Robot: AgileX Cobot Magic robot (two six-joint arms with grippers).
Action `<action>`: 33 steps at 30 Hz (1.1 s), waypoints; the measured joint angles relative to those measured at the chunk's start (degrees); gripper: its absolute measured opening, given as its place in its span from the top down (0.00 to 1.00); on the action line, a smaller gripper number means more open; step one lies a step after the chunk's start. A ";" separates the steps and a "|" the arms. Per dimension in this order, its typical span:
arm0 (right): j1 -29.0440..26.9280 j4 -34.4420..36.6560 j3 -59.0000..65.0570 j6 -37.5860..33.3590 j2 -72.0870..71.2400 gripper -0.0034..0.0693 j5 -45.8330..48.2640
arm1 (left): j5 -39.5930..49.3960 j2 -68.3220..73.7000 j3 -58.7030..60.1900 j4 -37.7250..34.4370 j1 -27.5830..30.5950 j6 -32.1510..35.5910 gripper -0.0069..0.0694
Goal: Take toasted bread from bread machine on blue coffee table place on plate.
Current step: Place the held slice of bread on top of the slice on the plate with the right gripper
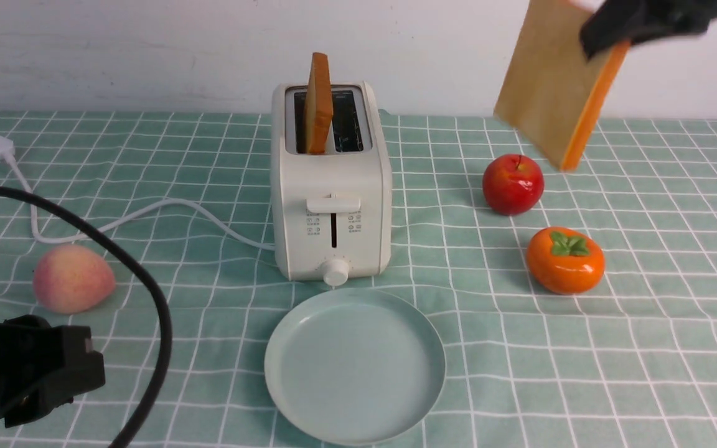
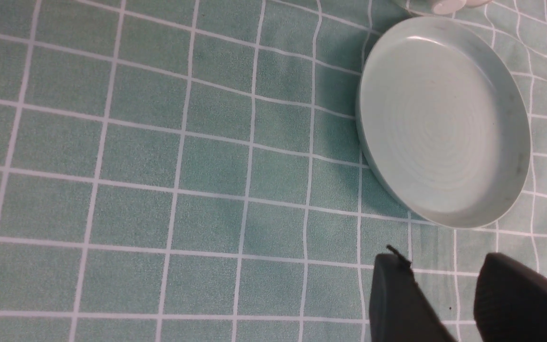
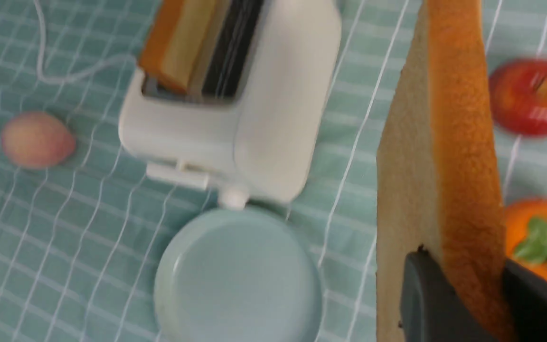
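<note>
Top right, the right end effector (image 1: 607,38) grips a tilted toast slice (image 1: 548,87) in the air above a red apple (image 1: 513,185). A second slice (image 1: 319,102) stands in the cream toaster (image 1: 333,205), with a pale blue-green plate (image 1: 355,367) just in front of it.

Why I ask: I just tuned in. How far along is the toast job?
Done: the first slice is out of the toaster. In hand: the right hand grips it, tilted, raised in the air to the toaster's right. Left: the plate holds nothing yet, and the second slice stands in a toaster slot. The left hand is open well left of the plate.
</note>
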 joint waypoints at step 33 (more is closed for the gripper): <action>1.68 29.26 38.98 -22.02 -7.73 0.05 -24.23 | 1.54 1.72 0.00 -2.74 0.00 -0.05 0.59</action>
